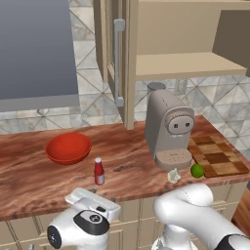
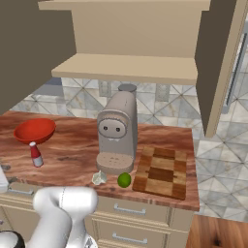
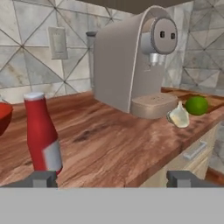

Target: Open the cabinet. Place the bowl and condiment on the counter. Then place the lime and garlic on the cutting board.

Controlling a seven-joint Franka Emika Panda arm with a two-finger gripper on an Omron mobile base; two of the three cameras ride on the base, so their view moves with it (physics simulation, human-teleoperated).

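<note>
The cabinet (image 1: 185,63) stands open with a bare shelf (image 2: 126,68). On the counter (image 1: 127,166) rest the red bowl (image 1: 68,148) (image 2: 35,131) and, nearer the front, the upright condiment (image 1: 99,171) (image 2: 35,154). The garlic (image 1: 174,176) (image 2: 99,178) and lime (image 1: 197,170) (image 2: 124,179) lie on the counter by the front edge, just left of the cutting board (image 1: 217,156) (image 2: 162,172). My gripper (image 3: 113,179) is open and holds nothing, low at the counter's front. The condiment (image 3: 41,135) stands just beyond its left fingertip, and the garlic (image 3: 178,116) and lime (image 3: 196,105) lie farther right.
A grey coffee machine (image 1: 168,129) (image 2: 117,131) stands between the condiment and the cutting board, right behind the garlic and lime. The open cabinet doors (image 1: 118,61) (image 2: 220,63) jut out above the counter. Drawers (image 2: 131,213) run below the counter edge.
</note>
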